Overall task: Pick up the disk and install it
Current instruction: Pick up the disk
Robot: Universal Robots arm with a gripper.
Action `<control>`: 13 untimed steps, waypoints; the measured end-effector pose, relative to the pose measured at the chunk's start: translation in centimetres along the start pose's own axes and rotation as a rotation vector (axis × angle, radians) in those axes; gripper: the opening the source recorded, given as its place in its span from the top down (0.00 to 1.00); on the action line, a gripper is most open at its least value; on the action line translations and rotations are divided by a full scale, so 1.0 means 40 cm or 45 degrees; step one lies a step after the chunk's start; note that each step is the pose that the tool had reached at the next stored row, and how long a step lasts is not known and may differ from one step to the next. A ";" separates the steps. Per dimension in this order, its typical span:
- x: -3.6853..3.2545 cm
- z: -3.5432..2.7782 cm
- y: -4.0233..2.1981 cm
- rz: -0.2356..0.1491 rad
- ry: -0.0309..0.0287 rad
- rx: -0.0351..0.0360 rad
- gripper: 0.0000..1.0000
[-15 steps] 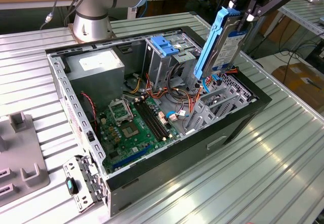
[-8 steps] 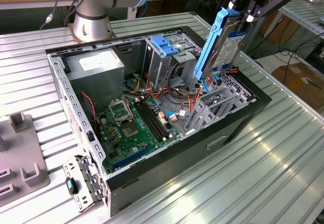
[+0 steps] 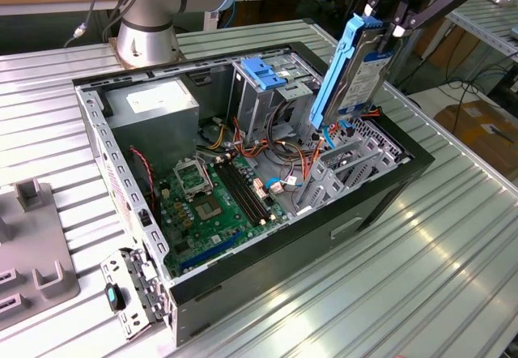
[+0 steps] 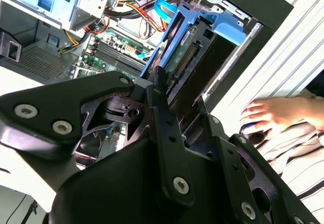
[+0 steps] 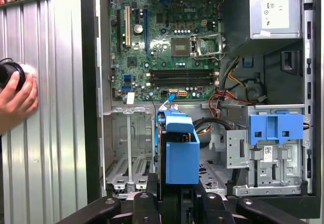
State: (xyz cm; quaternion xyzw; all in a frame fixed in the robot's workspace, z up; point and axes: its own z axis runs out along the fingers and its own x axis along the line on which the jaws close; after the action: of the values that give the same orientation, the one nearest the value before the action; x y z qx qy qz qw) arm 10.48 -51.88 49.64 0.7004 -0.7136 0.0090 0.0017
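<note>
The disk (image 3: 356, 74) is a grey drive in bright blue rails. It hangs on edge, tilted, over the right side of the open computer case (image 3: 388, 188) in the exterior view. My gripper (image 3: 390, 19) is shut on its upper end. The disk's lower end reaches down toward the grey metal drive bay (image 3: 348, 168) at the case's front. The second wrist view shows the disk (image 4: 187, 51) running away from the black fingers (image 4: 161, 102). The first wrist view looks down the disk (image 5: 177, 148) end-on, over the bay's slots (image 5: 129, 158).
A taller drive cage topped by a blue bracket (image 3: 263, 73) stands beside the bay. The motherboard (image 3: 214, 200) with loose cables lies below, and the power supply (image 3: 154, 103) sits at the back. A person's hand (image 5: 17, 100) rests on the ribbed table outside the case.
</note>
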 end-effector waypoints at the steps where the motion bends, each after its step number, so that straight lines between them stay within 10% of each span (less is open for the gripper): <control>1: 0.002 0.002 0.000 0.000 0.0000 0.0000 0.65; 13: 0.052 0.006 -0.001 0.000 -0.0002 0.0000 0.65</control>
State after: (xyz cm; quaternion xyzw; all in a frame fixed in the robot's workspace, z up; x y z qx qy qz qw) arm 10.49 -53.95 49.44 0.7005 -0.7136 0.0090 0.0017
